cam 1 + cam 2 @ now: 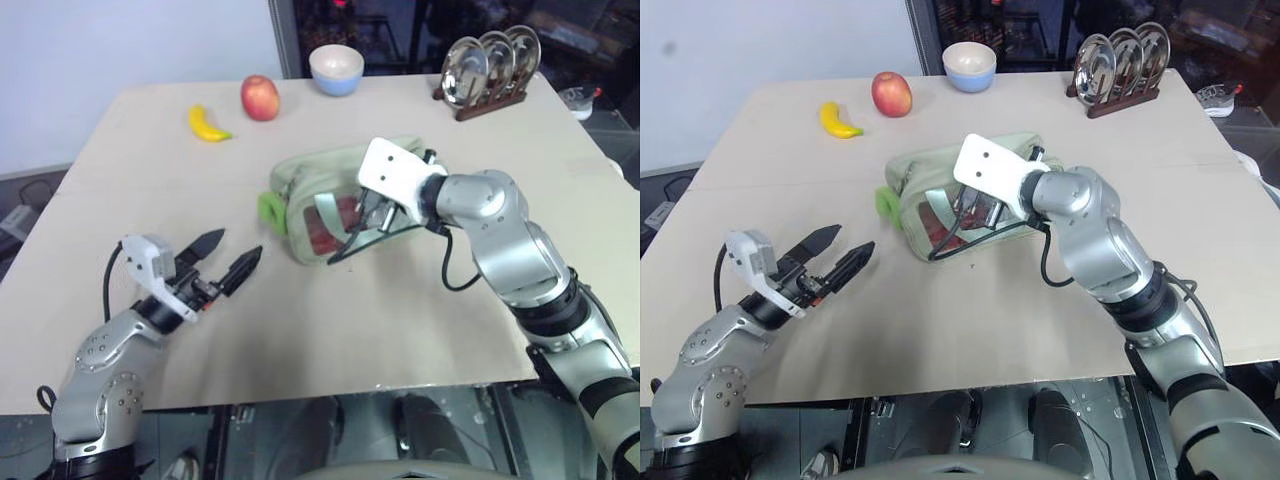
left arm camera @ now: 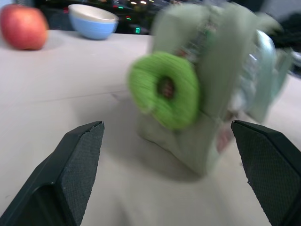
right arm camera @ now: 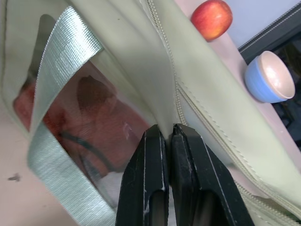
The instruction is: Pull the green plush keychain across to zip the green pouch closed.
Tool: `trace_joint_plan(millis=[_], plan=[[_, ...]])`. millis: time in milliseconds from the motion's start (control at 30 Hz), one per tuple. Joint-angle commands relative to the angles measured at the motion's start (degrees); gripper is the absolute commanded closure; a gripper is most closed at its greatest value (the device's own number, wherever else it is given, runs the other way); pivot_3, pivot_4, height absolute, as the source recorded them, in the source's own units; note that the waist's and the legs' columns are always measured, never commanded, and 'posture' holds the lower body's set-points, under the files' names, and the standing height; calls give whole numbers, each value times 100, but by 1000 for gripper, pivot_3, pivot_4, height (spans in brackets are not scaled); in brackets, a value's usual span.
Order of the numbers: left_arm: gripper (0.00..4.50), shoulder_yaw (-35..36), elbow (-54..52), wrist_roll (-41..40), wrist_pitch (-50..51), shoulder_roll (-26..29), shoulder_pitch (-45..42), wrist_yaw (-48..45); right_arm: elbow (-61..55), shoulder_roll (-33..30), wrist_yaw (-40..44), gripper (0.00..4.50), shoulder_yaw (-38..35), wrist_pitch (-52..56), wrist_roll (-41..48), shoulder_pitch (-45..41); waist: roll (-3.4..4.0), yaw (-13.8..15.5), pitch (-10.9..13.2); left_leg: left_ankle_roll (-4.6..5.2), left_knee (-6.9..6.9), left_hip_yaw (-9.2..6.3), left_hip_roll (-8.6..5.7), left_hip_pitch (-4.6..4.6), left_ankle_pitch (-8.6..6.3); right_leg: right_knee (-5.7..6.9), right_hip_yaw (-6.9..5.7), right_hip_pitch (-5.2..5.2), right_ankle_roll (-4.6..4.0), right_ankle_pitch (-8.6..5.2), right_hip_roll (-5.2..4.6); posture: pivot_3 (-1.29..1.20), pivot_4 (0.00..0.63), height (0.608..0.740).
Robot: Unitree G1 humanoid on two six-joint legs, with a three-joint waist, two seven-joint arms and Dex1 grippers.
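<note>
head cams overhead; wrist cams close-up.

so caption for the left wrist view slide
Open left gripper facing the green plush keychain on the end of the green pouch.

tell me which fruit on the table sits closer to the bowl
The red apple: it lies just beside the blue bowl, while the yellow banana lies farther off, on the apple's other side.

Left gripper (image 1: pixel 231 255) low and out in front, fingers (image 2: pixel 77 162) spread wide apart, nothing between them. Right gripper (image 3: pixel 169 136) tilted slightly down, fingers pressed tight together. Right arm bent at the elbow.
</note>
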Motion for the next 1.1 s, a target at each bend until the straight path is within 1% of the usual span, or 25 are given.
trace_joint_plan(millis=[33, 267, 433, 467, 567, 633, 667, 733, 800, 833, 867, 967, 1033, 1100], plan=[[0, 62, -29, -141, 360, -98, -273, 560, -171, 56, -104, 4453, 1, -25, 78, -70, 0, -5, 0, 0, 0, 0, 0, 1, 0, 2, -1, 0, 0, 0, 1, 0, 150, 740], [0, -238, 216, -189, 933, -574, -791, 1299, -238, 90, -147, 4453, 23, -16, 171, 6, -5, -6, -3, 0, 1, 2, 0, 2, 0, 3, 2, 0, 1, 1, 2, 0, 150, 740], [0, -630, 414, -19, 1035, -876, -1095, 1430, -266, 127, -200, 4453, 34, 2, 216, 14, -10, -13, -6, -1, 2, 2, 0, 2, 1, 4, 1, 0, 1, 1, 4, 0, 150, 740], [0, -635, 469, -92, 1062, -980, -1171, 1479, -271, 134, -209, 4453, 36, 6, 225, 15, -10, -13, -6, -1, 2, 2, 0, 2, 1, 4, 2, 0, 1, 1, 4, 0, 150, 740], [783, -616, 673, -324, 1185, -1234, -1372, 1536, -307, 125, -225, 4500, 39, 26, 236, 28, -11, 5, -7, -1, 3, 2, -1, 2, 1, 4, 1, 0, 1, 1, 3, 0, 150, 740], [1593, -547, 805, -432, 1240, -1334, -1481, 1523, -347, 116, -232, 4500, 36, 57, 242, 48, -13, 6, -8, -1, 5, 1, -1, 2, 1, 4, -1, 2, 2, 1, 2, 0, 150, 740], [2211, -519, 844, -452, 1253, -1345, -1516, 1506, -364, 114, -239, 4500, 39, 75, 244, 56, -13, 5, -8, -1, 6, 1, -2, 1, 1, 3, 0, 2, 2, 1, 2, 0, 150, 740], [2887, -469, 928, -487, 1247, -1294, -1577, 1424, -392, 116, -264, 4500, 41, 116, 250, 75, -13, 0, -8, -1, 6, 1, -2, 1, 1, 4, 0, 2, 2, 1, 2, 0, 150, 740], [3959, -398, 1006, -455, 1115, -1200, -1640, 1286, -422, 116, -298, 4500, 37, 154, 260, 109, -13, -2, -8, -1, 6, 1, -1, 1, 1, 4, 0, 1, 2, 1, 3, 0, 150, 740], [4346, -342, 1031, -434, 1041, -1164, -1674, 1257, -437, 115, -316, 4500, 38, 169, 267, 126, -13, -2, -9, -1, 6, 1, -1, 1, 1, 5, 0, 1, 2, 1, 3, 0, 150, 740], [4473, -352, 1032, -294, 890, -1076, -1684, 1163, -451, 114, -332, 4500, 42, 179, 274, 141, -13, -4, -8, -1, 6, 1, -1, 2, 1, 5, 0, 1, 2, 1, 3, 0, 150, 740], [4473, -274, 922, 37, 465, -820, -1685, 978, -482, 128, -381, 4500, 42, 214, 300, 181, -13, -10, -8, -1, 6, 1, -1, 2, 1, 4, 1, 0, 2, 1, 3, 0, 150, 740], [4473, -346, 848, 412, 110, -526, -1625, 786, -494, 136, -411, 4500, 37, 232, 323, 197, -13, -12, -8, -1, 6, 1, -1, 1, 1, 4, 2, -1, 2, 1, 3, 0, 150, 740], [4473, -480, 705, 991, -487, -120, -1550, 499, -482, 144, -437, 4500, 23, 227, 353, 221, -13, -13, -8, -2, 5, 2, -1, 1, 1, 3, 3, -1, 2, 1, 3, 0, 150, 740]])
